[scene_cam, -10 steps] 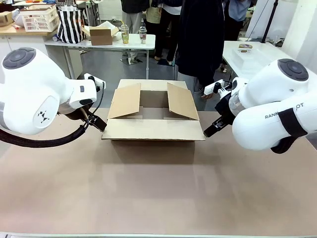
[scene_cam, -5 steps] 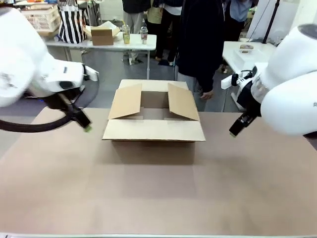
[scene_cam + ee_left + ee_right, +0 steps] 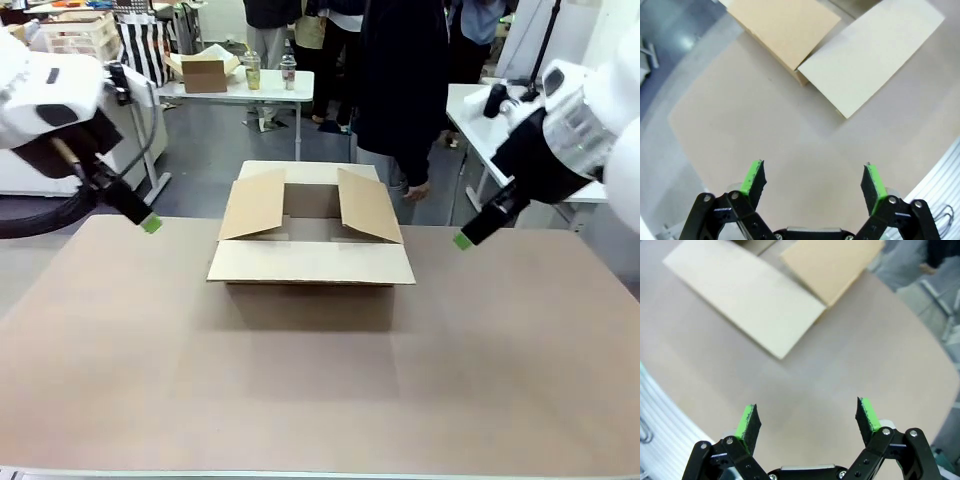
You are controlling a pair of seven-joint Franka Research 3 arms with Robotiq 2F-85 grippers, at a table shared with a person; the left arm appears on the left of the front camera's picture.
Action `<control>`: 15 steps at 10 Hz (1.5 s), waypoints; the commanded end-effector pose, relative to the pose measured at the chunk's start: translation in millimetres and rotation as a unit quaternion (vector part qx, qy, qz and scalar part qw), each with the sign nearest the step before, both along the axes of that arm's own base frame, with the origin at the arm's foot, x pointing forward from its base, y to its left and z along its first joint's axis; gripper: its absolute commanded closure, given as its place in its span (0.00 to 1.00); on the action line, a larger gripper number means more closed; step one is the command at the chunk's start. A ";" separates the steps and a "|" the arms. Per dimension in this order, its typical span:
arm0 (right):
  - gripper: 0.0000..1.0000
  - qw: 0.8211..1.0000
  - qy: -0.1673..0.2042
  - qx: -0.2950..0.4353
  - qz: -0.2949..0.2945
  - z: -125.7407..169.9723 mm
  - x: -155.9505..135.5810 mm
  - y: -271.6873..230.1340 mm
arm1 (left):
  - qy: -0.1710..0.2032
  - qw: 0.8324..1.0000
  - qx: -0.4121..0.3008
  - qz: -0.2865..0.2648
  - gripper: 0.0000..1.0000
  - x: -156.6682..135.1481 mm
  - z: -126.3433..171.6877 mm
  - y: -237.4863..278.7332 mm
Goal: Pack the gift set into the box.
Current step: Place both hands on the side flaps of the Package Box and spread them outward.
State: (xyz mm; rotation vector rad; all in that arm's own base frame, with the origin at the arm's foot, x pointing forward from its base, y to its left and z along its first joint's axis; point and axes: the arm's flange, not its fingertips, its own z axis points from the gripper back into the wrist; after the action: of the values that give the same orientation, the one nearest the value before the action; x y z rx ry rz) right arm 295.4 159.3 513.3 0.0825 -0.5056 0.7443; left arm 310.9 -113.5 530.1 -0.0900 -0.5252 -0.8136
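left gripper angled down over the matte tan tabletop, far left, jaws wide apart, empty | right gripper mirrors it far right, jaws wide apart | large brown corrugated cardboard box at centre (flaps open)

The left arm and right arm have glossy white rounded shells and black wrists. A thick black cable hangs off the left one. The left gripper and right gripper each have 2 black fingers, silver screws and green pads.
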 end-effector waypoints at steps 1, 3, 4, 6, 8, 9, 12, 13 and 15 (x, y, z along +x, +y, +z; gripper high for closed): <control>0.00 0.968 0.102 0.223 0.055 -30.6 -6.5 -15.3 | 0.084 0.990 -0.107 -0.037 0.00 -7.8 -1.5 14.4; 0.00 0.854 0.212 0.457 -0.127 -24.5 -13.6 -73.6 | 0.205 0.945 -0.255 -0.011 0.00 -13.2 -9.6 70.4; 0.00 0.801 0.226 0.521 -0.191 -32.6 -16.3 -101.7 | 0.234 0.917 -0.323 0.017 0.00 -16.1 -19.8 95.9; 0.00 0.695 0.180 0.619 -0.318 -47.6 -20.4 -146.0 | 0.237 0.833 -0.493 0.083 0.00 -13.8 -48.2 135.4; 0.00 0.886 0.203 0.402 -0.111 -4.0 21.5 -133.0 | 0.238 0.894 -0.381 0.010 0.00 -14.4 -27.6 126.9; 0.00 0.886 0.203 0.402 -0.111 -4.0 21.5 -133.0 | 0.238 0.894 -0.381 0.010 0.00 -14.4 -27.6 126.9; 0.00 0.886 0.203 0.402 -0.111 -4.0 21.5 -133.0 | 0.238 0.894 -0.381 0.010 0.00 -14.4 -27.6 126.9; 0.00 0.886 0.203 0.402 -0.111 -4.0 21.5 -133.0 | 0.238 0.894 -0.381 0.010 0.00 -14.4 -27.6 126.9; 0.00 0.886 0.203 0.402 -0.111 -4.0 21.5 -133.0 | 0.238 0.894 -0.381 0.010 0.00 -14.4 -27.6 126.9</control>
State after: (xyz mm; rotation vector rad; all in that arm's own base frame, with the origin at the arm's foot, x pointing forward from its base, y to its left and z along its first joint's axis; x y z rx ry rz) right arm 311.6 26.5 509.7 0.9015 -0.3660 0.2091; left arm 293.0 14.2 502.4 -0.9585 -0.3305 -0.4783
